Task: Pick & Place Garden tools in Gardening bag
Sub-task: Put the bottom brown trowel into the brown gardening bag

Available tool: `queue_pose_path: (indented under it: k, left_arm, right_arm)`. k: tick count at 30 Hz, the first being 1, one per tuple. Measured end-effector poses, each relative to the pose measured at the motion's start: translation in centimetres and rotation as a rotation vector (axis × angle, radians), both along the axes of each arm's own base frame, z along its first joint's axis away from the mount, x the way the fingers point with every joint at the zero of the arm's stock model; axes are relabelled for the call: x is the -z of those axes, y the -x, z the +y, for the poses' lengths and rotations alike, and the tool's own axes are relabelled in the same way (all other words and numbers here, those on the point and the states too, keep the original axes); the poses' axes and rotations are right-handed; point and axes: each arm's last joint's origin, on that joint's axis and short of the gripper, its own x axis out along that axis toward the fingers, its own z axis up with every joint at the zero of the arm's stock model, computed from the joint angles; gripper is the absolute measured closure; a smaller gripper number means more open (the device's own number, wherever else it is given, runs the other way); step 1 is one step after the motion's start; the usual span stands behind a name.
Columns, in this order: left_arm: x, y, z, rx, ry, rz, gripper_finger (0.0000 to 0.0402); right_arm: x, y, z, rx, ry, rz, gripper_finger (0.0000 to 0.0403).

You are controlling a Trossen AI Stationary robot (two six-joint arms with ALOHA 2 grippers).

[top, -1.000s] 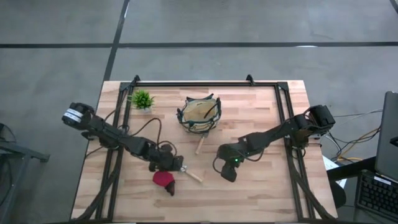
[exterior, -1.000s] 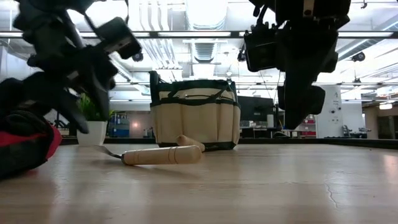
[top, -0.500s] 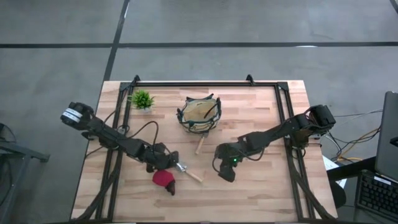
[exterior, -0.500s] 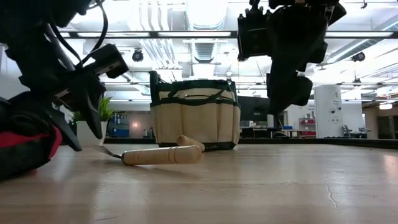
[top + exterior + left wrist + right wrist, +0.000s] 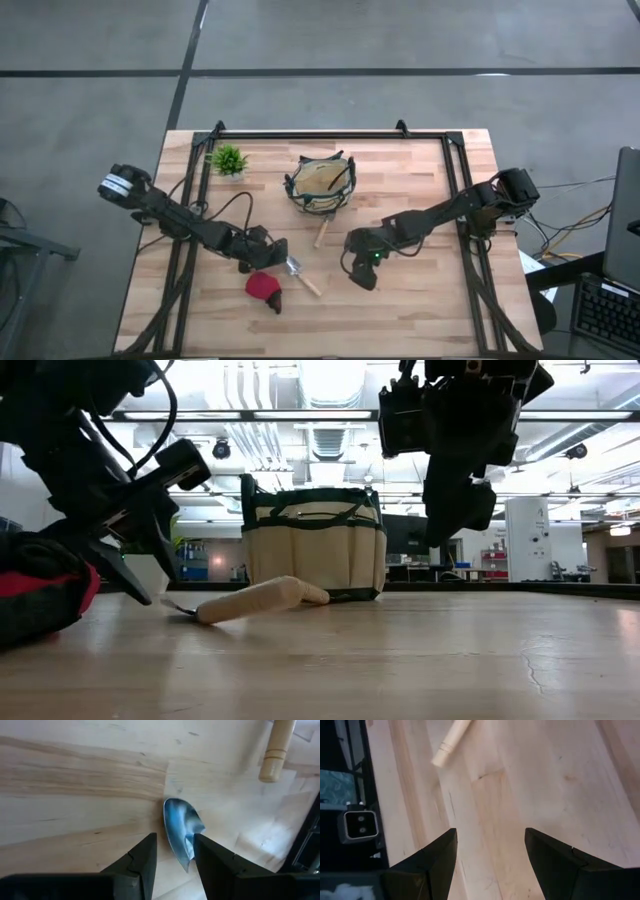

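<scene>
A silver trowel [image 5: 303,276] with a wooden handle lies on the table right of the red, dark-tipped item [image 5: 265,290]. My left gripper [image 5: 280,262] is open and low over the trowel. The blade [image 5: 179,827] lies between its fingertips. In the low view the handle [image 5: 255,600] slants up to the right. A second wooden handle [image 5: 322,235] lies against the near foot of the tan gardening bag [image 5: 322,182]. My right gripper [image 5: 359,279] is open and empty, above the table right of the trowel. My left gripper comes at the trowel slanting down from the table's left, its fingers on either side of the blade's pointed end. One edge of the blade [image 5: 191,846] seems to lie against the inner side of one finger [image 5: 212,860]. The other finger stands apart from it.
A small green potted plant [image 5: 228,160] stands at the far left. A black rail frame [image 5: 462,190] runs along the table's left, far and right sides. Bare wood lies between my right gripper and the near edge.
My left gripper has come down toward the trowel's blade. The trowel has turned on the table: its handle has swung and now slants in the low view, where it lay level before. My right gripper has gone slightly up and toward the table's left.
</scene>
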Motion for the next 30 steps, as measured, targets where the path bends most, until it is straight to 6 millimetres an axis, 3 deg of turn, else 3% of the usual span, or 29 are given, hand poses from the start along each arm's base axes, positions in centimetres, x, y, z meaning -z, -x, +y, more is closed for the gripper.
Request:
queue_pose_path:
  k: [20, 24, 30]
  left_arm:
    - [2.4, -2.4, -0.6, 0.038, 0.022, -0.086, 0.0275]
    - [2.8, -2.4, -0.5, 0.032, -0.007, -0.076, 0.0309]
    - [3.6, -2.7, -0.1, 0.046, -0.056, -0.065, 0.039]
  right_arm:
    - [-0.1, -0.2, -0.1, 0.041, -0.014, -0.009, 0.0177]
    - [-0.1, -0.2, -0.1, 0.044, -0.017, -0.011, 0.0177]
    - [-0.1, -0.2, -0.1, 0.045, -0.014, -0.012, 0.0177]
